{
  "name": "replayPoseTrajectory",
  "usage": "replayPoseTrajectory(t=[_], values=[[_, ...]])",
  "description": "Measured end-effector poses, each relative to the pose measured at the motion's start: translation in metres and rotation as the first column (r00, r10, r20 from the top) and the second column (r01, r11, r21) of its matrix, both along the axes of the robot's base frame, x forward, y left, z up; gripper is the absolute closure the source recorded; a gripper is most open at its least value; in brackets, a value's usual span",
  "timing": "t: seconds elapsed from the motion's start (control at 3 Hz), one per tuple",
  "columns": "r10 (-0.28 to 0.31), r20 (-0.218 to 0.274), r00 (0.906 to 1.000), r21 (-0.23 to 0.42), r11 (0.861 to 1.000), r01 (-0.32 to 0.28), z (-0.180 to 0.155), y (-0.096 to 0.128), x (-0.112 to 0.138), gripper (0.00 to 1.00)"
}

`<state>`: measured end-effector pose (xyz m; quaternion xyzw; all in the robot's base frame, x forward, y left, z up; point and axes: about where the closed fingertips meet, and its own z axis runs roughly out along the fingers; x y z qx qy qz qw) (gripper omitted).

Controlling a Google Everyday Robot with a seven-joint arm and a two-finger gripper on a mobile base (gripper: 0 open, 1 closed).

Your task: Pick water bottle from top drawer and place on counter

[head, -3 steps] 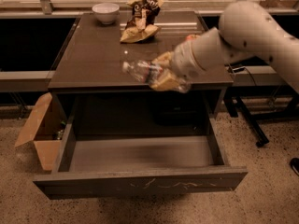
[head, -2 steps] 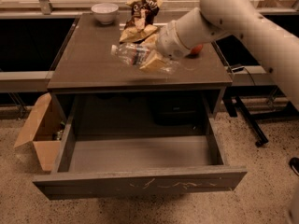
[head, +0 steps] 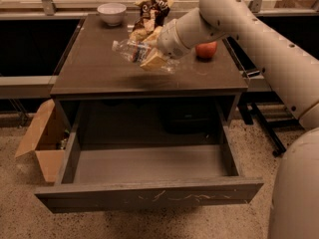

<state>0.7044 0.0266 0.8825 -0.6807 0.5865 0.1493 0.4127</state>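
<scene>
Arm extended over counter (head: 89,68); gripper (head: 151,58) releasing water bottle (head: 127,50), bottle lying sideways above surface.

Gripper (head: 149,51) over the desk (head: 89,73): jaws were opening around and hid half of the blurred water bottle (head: 125,49); arm (head: 259,39) was cut off at the right edge.

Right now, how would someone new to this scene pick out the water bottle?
Start at the counter above the open drawer. Over its middle, the gripper is letting go of the water bottle on its side, jutting left. It is the only clear plastic thing there; the bowl is white, the apple red, the snack bag dark.
</scene>
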Motion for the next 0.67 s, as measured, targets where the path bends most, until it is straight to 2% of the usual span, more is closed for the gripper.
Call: replayPoseTrajectory(t=[0.33,0.67], values=[[-0.031,-0.011,0.9995,0.037,0.999,0.031,-0.0087,-0.0023,0.0114,0.29],[-0.049,-0.017,0.9987,0.071,0.996,0.050,-0.0119,-0.0081,0.0194,0.00]])
